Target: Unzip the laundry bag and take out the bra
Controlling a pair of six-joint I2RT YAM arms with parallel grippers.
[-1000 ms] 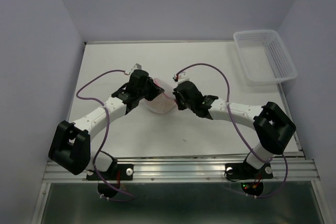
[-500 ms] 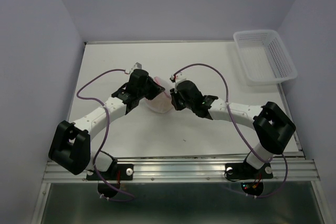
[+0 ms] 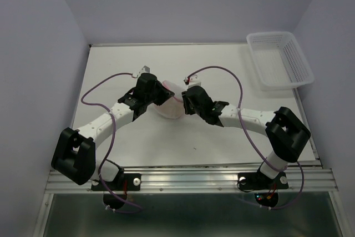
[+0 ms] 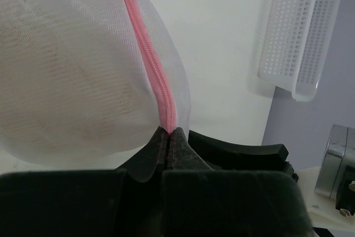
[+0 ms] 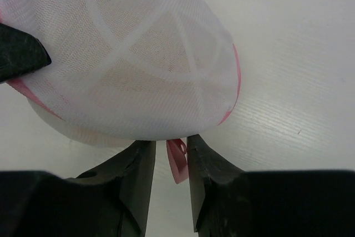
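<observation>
Where both arms reach toward the middle of the white table (image 3: pixel 222 70) in the overhead view, we see the laundry bag (image 3: pixel 171 105) hanging between the left pincer (image 3: pixel 161 96) and the right pincer (image 3: pixel 184 102), with a white lattice basket (image 3: pixel 280 59) well apart at the far right corner

From the left wrist, we see the left pincer (image 4: pixel 167 144) clenched on the bag's pink zipper (image 4: pixel 148 54) at the near end of the seam; the bra (image 4: pixel 55 87) shows as pale beige through the mesh

From the right wrist, we see the right pincer (image 5: pixel 171 158) released, its fingers narrowly parted on either side of a pink pull tab (image 5: pixel 177 162) at the bag's lower rim, the domed bag held up off the table just beyond them
</observation>
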